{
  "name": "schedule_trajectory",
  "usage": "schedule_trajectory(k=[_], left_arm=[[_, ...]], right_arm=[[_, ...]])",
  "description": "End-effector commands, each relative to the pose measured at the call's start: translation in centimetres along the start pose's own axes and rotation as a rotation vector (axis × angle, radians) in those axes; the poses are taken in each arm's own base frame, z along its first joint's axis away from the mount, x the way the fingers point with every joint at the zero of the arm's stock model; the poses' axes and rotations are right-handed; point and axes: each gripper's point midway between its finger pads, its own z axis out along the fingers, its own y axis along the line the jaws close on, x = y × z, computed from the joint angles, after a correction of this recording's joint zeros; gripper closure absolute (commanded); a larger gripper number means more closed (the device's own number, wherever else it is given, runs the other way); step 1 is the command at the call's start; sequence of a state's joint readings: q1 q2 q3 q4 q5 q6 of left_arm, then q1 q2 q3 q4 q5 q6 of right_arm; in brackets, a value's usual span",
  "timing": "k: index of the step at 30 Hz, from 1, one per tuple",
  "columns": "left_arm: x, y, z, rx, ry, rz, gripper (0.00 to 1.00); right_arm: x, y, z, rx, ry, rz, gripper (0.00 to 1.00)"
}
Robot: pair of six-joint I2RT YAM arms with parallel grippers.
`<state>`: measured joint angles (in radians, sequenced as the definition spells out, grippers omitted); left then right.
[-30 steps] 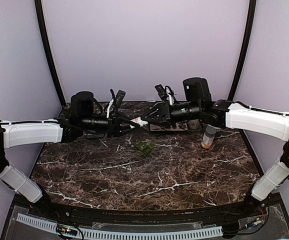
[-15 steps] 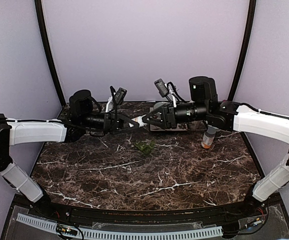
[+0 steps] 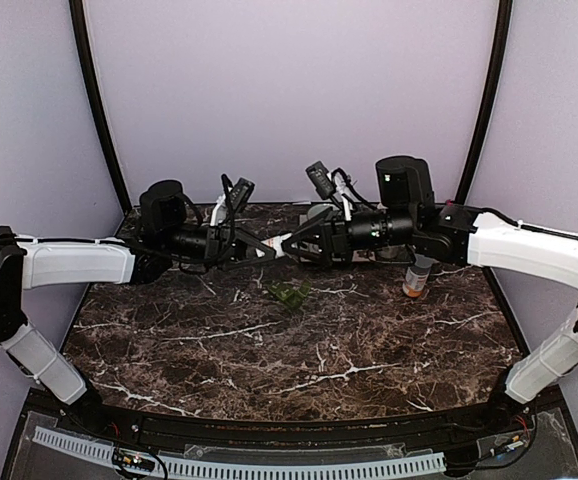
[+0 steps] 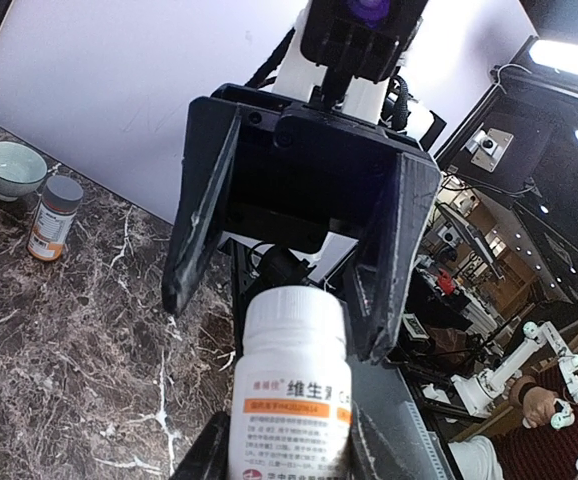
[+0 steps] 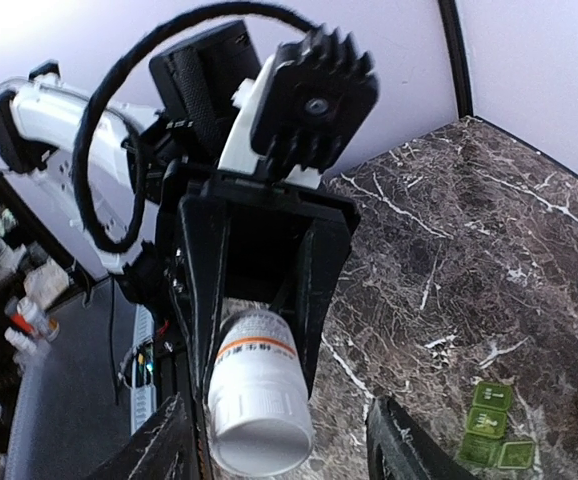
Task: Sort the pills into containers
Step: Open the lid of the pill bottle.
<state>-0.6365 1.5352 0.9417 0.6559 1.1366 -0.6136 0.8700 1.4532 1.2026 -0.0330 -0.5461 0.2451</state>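
Above the marble table (image 3: pixel 269 370) the left gripper (image 5: pixel 254 375) is clamped on a white bottle (image 4: pixel 291 385), its cap end between the parted jaws of the right gripper (image 4: pixel 277 320), while the small green pill box (image 3: pixel 287 294) lies on the marble below them

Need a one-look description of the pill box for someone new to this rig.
Over the dark marble table, find the white bottle held up in mid-air at centre back. Just nearer the camera, the pill box lies flat on the marble: small, green, made of square compartments, unlike the upright amber bottle to the right.
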Motion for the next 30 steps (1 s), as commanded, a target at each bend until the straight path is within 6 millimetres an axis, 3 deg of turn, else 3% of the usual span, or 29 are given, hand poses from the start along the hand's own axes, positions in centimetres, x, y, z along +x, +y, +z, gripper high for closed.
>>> schedule_trajectory(k=[1,10,20,30], left_arm=[[-1.1,-1.0,-0.5,-0.008,-0.016,0.092,1.0],[-1.2,-0.4,-0.7,-0.068,-0.04,0.134,1.0],[-1.9,0.1,-1.5,-0.187,-0.072,0.248,1.0],[-1.5,0.8,-1.0,-0.257,-0.036,0.3,1.0]], right_arm=[[-1.8,0.9,-1.0,-0.004,-0.06,0.002,0.31],[-2.7,1.0,-1.6,0.009,-0.083,0.109,0.24],[-1.7,-3.4,-0.9,0.123,-0.072,0.48,0.3],[-2.2,-3.0,-0.6,0.082,-0.064,0.569,0.34]])
